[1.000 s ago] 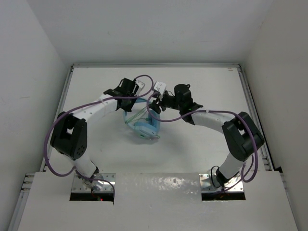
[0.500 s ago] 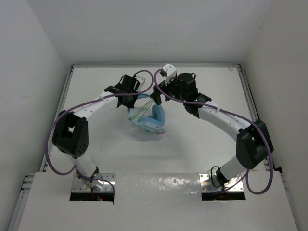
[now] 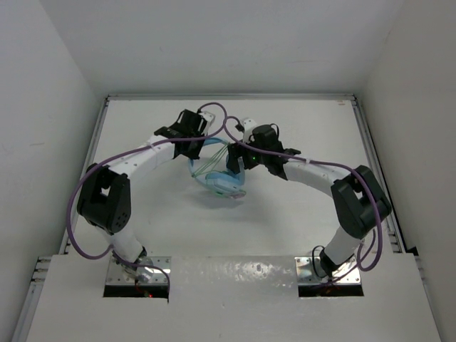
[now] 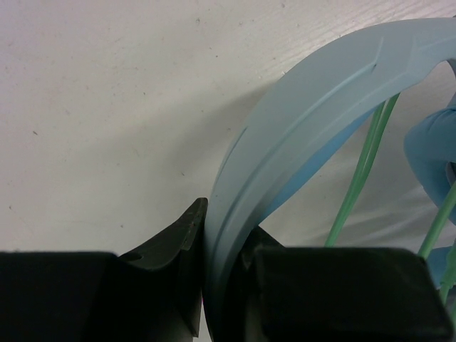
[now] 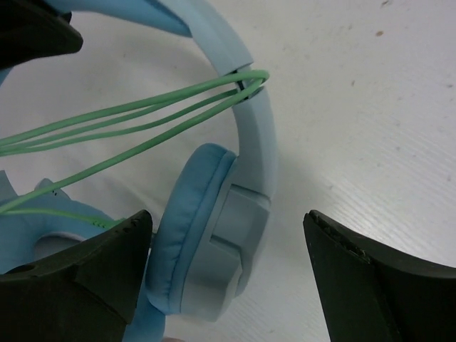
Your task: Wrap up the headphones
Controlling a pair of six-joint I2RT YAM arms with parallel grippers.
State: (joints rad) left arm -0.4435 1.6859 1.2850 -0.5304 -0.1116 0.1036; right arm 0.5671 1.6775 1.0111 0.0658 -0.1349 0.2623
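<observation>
The light blue headphones (image 3: pixel 222 179) hang above the white table between both arms. My left gripper (image 3: pixel 195 147) is shut on the headband (image 4: pixel 313 121) and pinches it edge-on between its black fingers (image 4: pixel 178 249). The pale green cord (image 5: pixel 142 114) runs in several strands across the arch and hooks over the headband (image 5: pixel 256 135). My right gripper (image 5: pixel 228 222) is open and hangs over one padded ear cup (image 5: pixel 206 249), with one finger on either side and neither touching it. In the top view the right gripper (image 3: pixel 239 161) sits just right of the headphones.
Thick purple robot cables (image 3: pixel 214 114) loop above both wrists. White walls (image 3: pixel 78 107) close in the table on the left, the back and the right. A raised rail (image 3: pixel 370 149) runs along the right edge. The arm bases (image 3: pixel 135 274) stand at the near edge.
My right gripper opened wide, lifted toward the back of the table, then came back down over the ear cup. The headphones shifted slightly right. The left gripper kept its hold.
</observation>
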